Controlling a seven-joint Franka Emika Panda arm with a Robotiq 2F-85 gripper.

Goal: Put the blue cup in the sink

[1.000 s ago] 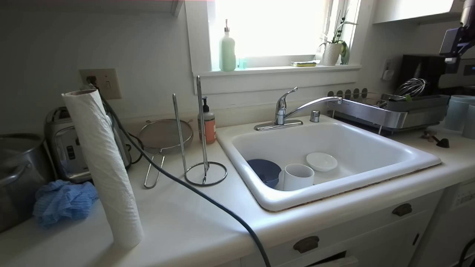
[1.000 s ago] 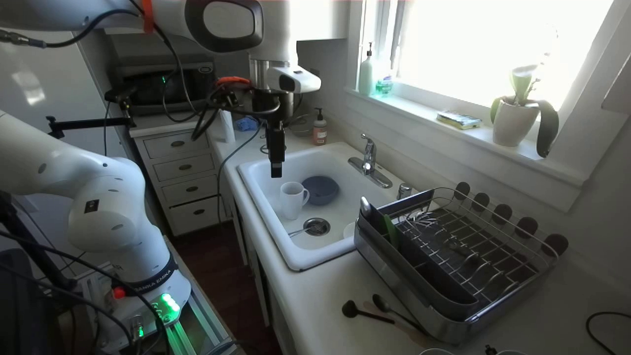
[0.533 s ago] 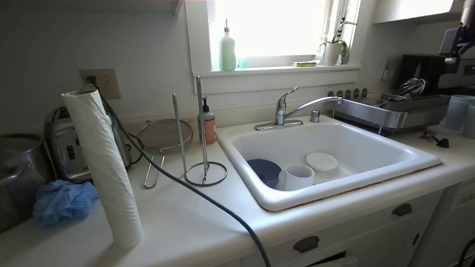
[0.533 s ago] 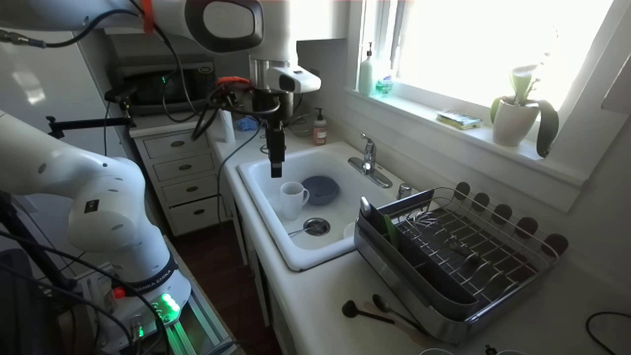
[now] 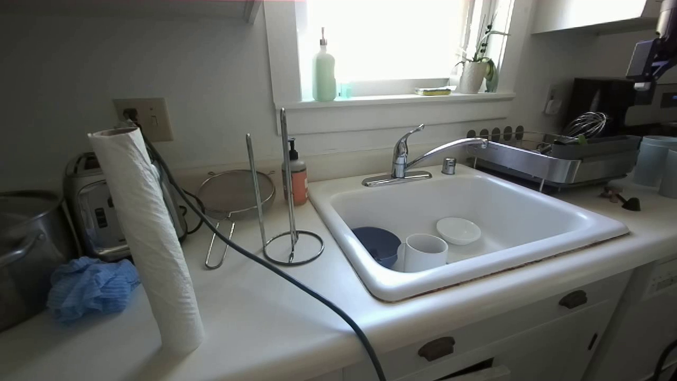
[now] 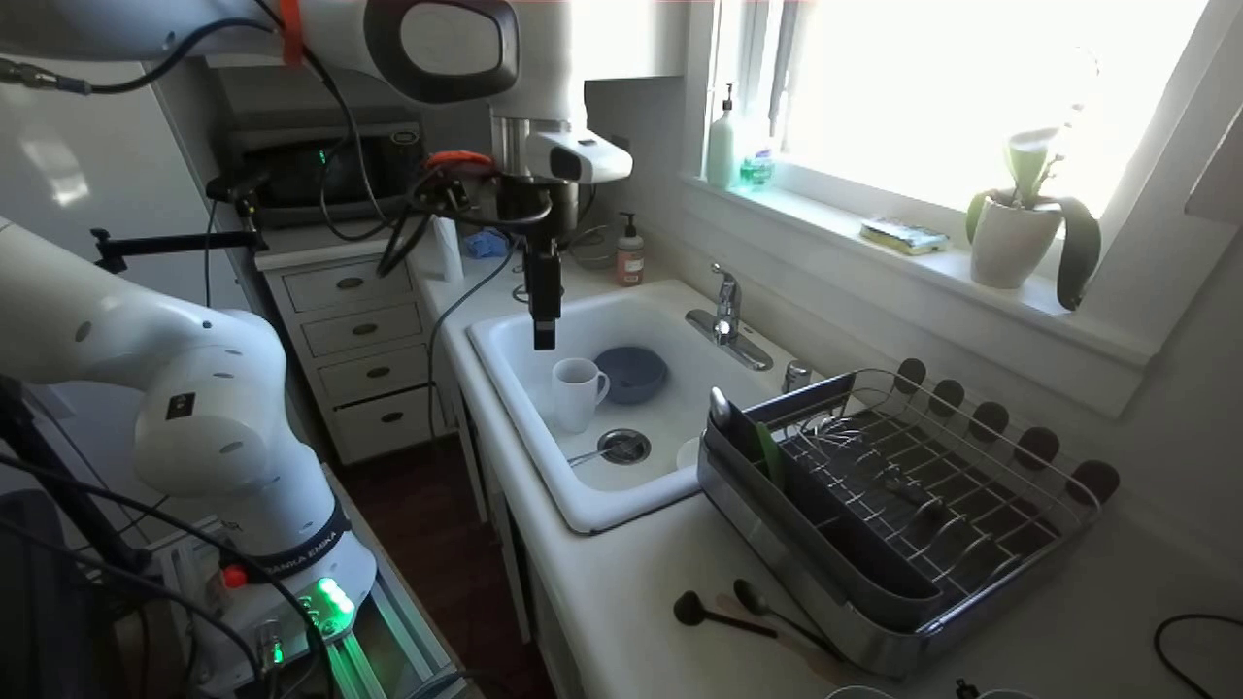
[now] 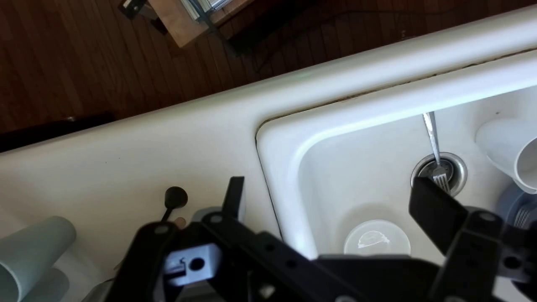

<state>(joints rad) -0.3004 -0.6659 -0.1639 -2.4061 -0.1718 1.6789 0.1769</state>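
Two pale light-blue tumblers stand on the counter beyond the dish rack. In an exterior view a blue cup (image 5: 651, 164) shows at the right edge, partly behind the second one (image 5: 670, 177). In the wrist view a blue cup (image 7: 40, 249) is at the lower left, with the other cup (image 7: 52, 287) partly behind it. Only rims show at the bottom edge of an exterior view (image 6: 859, 692). The white sink (image 6: 631, 510) also shows in the wrist view (image 7: 281, 147). My gripper (image 6: 545, 335) is above the sink, open and empty in the wrist view (image 7: 328, 184), apart from the cups.
In the sink are a white mug (image 6: 576, 393), a dark blue bowl (image 6: 633, 374), a white dish (image 5: 458, 230) and a fork (image 7: 432, 136). The faucet (image 6: 723, 306) stands behind the sink. A dish rack (image 6: 874, 544) and black measuring spoons (image 6: 691, 610) are between sink and cups.
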